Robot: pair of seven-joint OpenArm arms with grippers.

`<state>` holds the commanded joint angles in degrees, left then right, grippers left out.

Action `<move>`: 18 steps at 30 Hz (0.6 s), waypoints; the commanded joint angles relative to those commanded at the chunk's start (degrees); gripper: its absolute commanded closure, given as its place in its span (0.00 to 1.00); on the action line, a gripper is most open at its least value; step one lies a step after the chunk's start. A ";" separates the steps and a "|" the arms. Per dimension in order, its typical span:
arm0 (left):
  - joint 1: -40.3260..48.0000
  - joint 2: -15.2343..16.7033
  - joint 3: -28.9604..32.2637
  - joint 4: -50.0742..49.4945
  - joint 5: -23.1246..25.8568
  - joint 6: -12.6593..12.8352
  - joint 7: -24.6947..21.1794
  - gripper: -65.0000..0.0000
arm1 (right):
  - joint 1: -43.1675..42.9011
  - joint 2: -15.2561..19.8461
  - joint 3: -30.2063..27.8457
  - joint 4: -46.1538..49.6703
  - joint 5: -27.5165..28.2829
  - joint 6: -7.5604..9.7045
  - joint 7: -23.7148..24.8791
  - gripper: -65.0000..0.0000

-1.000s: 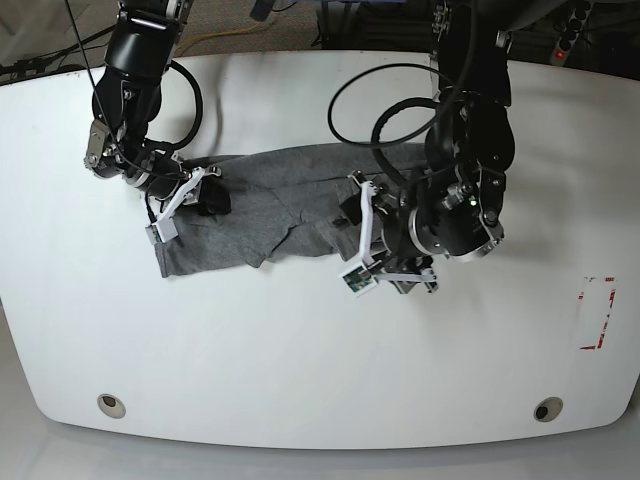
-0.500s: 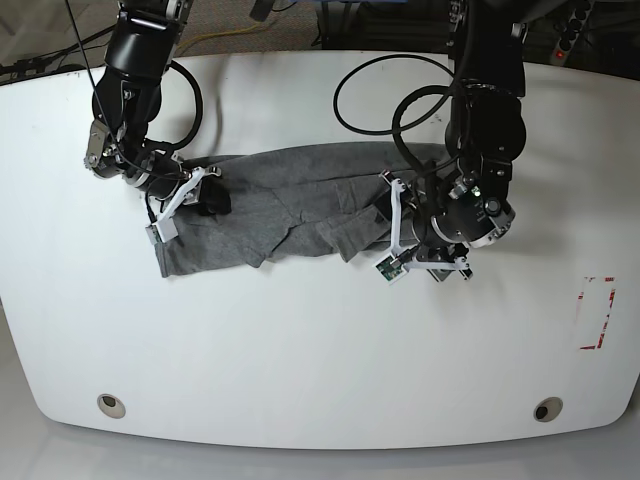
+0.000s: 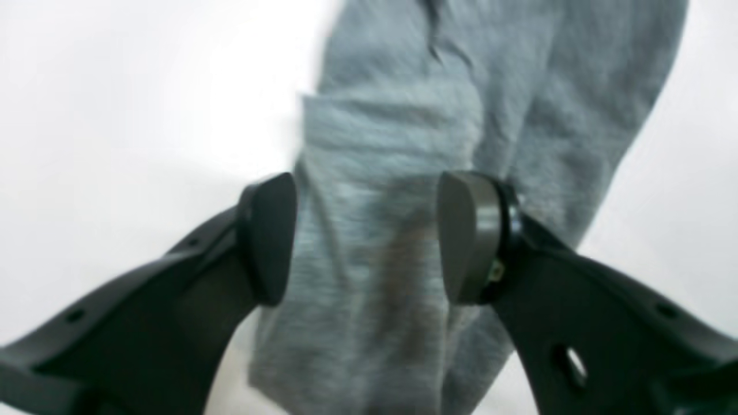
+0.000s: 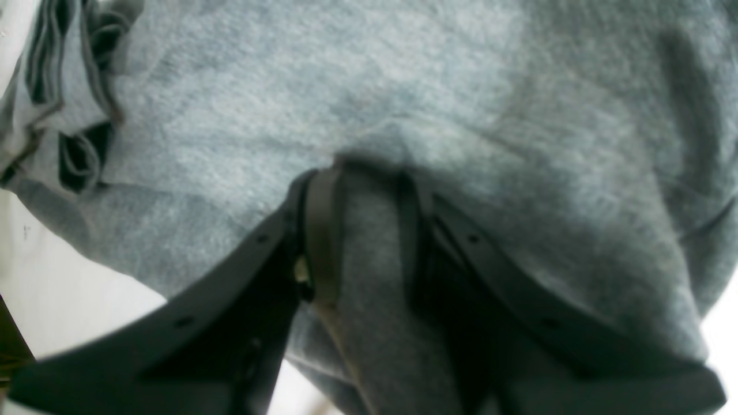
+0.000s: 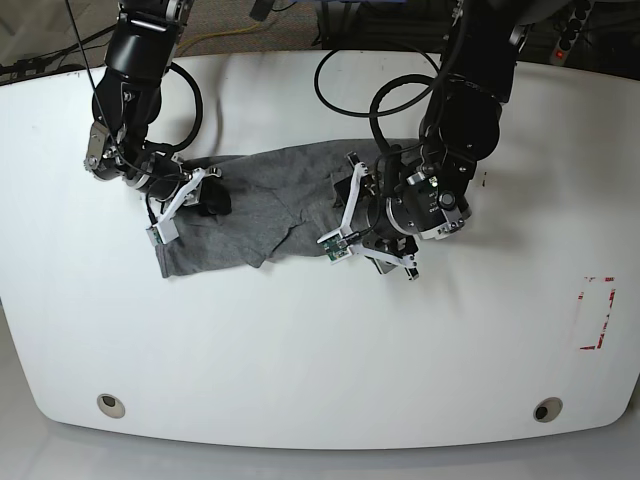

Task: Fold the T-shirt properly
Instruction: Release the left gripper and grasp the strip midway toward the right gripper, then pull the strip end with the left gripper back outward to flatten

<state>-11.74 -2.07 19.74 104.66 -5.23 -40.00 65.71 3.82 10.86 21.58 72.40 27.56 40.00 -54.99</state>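
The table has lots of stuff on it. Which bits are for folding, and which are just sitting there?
For folding: T-shirt, right gripper pinching it, left gripper open over it.

Just there: red marking, two round holes in the table.

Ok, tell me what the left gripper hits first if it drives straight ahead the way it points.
Most likely the heather-grey knit T-shirt: the open left gripper points straight at it, though blur hides the gap.

A robotics lab: two black robot arms [image 5: 128, 100] stood at a broad white rounded table [image 5: 300, 350], with black cables [image 5: 350, 90] and a power strip [image 5: 572, 30] behind
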 joint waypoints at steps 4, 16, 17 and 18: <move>0.09 -1.58 -4.04 2.99 -0.09 0.00 1.49 0.48 | 0.09 0.00 0.00 0.44 0.09 0.00 -0.09 0.74; 8.26 -1.32 -23.65 -1.32 -0.09 0.00 -3.34 0.79 | 4.84 0.53 7.56 6.86 7.91 0.00 -10.37 0.48; 8.53 -1.32 -24.44 -2.20 -0.09 0.00 -3.69 0.85 | 5.45 0.62 9.05 6.86 8.88 0.00 -11.25 0.39; 8.79 -1.32 -25.41 -3.60 -0.09 0.00 -3.87 0.93 | 6.15 0.97 10.99 6.86 9.85 0.00 -12.40 0.28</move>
<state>-2.95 -3.38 -5.67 101.05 -5.32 -40.00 61.85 9.98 11.82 32.57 79.25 37.41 40.00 -67.38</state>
